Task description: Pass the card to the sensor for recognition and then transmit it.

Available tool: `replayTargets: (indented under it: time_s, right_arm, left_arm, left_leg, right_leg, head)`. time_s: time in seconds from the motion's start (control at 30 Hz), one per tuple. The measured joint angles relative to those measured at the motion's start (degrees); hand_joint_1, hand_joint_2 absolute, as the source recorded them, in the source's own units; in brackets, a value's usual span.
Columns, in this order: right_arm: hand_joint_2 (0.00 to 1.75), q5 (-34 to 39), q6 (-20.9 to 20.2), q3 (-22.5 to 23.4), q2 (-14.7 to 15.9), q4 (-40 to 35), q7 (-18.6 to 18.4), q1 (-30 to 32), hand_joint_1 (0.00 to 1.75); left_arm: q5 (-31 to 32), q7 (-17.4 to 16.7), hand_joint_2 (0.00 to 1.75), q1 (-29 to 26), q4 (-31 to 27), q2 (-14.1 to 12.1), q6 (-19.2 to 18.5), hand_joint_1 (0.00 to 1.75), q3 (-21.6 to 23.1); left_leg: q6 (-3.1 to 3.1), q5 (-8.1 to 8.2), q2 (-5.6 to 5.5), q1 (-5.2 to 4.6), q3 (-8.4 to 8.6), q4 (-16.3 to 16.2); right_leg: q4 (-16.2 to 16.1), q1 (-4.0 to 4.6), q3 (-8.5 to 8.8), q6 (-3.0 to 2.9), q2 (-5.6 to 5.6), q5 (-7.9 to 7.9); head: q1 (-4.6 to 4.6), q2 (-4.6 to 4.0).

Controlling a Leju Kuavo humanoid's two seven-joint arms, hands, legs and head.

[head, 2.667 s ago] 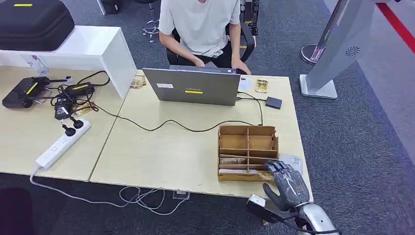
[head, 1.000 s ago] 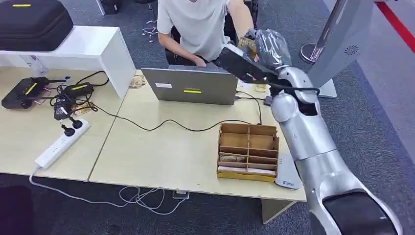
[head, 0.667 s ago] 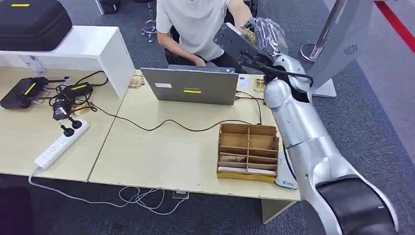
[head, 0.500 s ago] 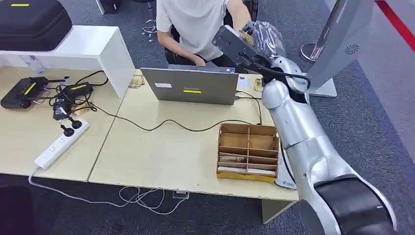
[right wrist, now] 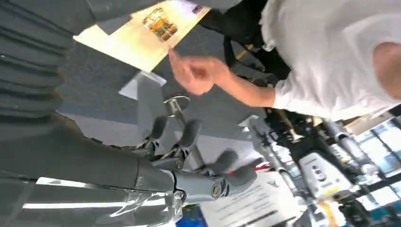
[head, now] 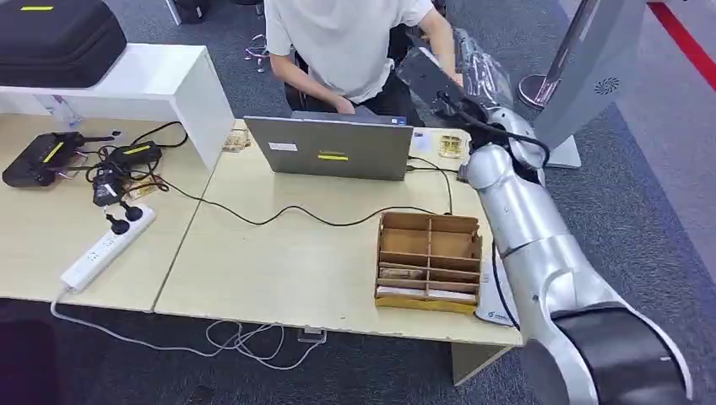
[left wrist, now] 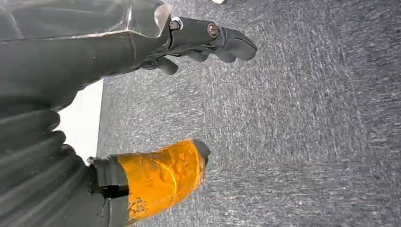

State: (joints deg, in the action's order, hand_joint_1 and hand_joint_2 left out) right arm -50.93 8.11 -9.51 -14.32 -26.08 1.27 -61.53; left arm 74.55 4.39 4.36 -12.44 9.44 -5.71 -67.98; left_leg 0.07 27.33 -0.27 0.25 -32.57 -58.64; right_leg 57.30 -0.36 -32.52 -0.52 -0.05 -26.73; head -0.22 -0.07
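Beyond the far edge of the desk, the right hand is raised beside the seated person. From the right wrist, its fingers are spread, and the card lies on the desk, beyond the person's hand; the robot does not grip it. Hanging over grey carpet, the left hand is open with nothing in it. Nearer on the desk stands a wooden organiser, behind it a laptop.

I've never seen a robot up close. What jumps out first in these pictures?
The long silver right arm rears up from the lower right, lifting the right hand over the far edge of the table. A person seated behind the laptop reaches toward it. Nearer stands a brown divided box.
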Motion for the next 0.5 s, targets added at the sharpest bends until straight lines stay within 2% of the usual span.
replayTargets:
  time_s: [0.13, 0.27, 0.33, 0.43, 0.5]
  right_arm:
    - [0.00, 2.5, 1.0, 4.2, 3.3, 0.4, 0.8, 1.2, 0.00]
    - [0.00, 7.2, 1.1, 11.9, 7.6, 0.4, 4.0, 2.8, 0.00]
    - [0.00, 9.7, 1.3, 15.3, 9.4, 0.4, 4.5, 3.5, 0.00]
    - [0.00, 19.0, 1.5, 23.4, 13.5, 0.5, 6.8, 5.5, 0.00]
    - [0.00, 26.0, 1.0, 30.5, 17.5, 0.9, 9.0, 7.8, 0.00]
  left_arm:
    - [-0.1, -0.3, 1.75, 0.0, 0.0, -0.1, 0.3, 0.00, 0.0]
    - [-0.8, -0.5, 1.75, -0.1, 0.0, -0.1, 0.5, 0.00, 0.0]
    - [-1.1, -0.6, 1.75, -0.1, 0.0, -0.1, 0.5, 0.00, 0.0]
    - [-2.3, -0.9, 1.75, -0.1, 0.0, -0.2, 0.6, 0.00, 0.0]
    - [-2.9, -1.5, 1.75, -0.2, 0.0, -0.2, 0.6, 0.00, -0.2]
  left_leg:
    - [0.01, 0.01, -0.01, -0.03, 0.00, -0.1]
    - [0.02, 0.01, -0.16, -0.03, -0.06, -0.1]
    - [0.02, 0.02, -0.21, -0.03, -0.06, -0.1]
    - [0.04, 0.03, -0.32, -0.02, -0.04, -0.1]
    - [0.05, 0.03, -0.72, -0.01, -0.05, -0.1]
  right_leg:
    - [0.0, -0.01, -0.01, 0.03, -0.01, 0.02]
    - [-0.1, -0.01, 0.00, 0.05, -0.14, 0.03]
    - [-0.1, -0.02, -0.02, 0.05, -0.14, 0.02]
    - [-0.1, -0.02, -0.01, 0.06, -0.27, 0.01]
    - [-0.2, 0.00, 0.16, 0.16, -0.65, -0.09]
  head:
    - [0.00, 0.00]
    - [0.02, 0.00]
    - [0.00, 0.00]
    - [-0.02, 0.00]
    - [0.00, 0.00]
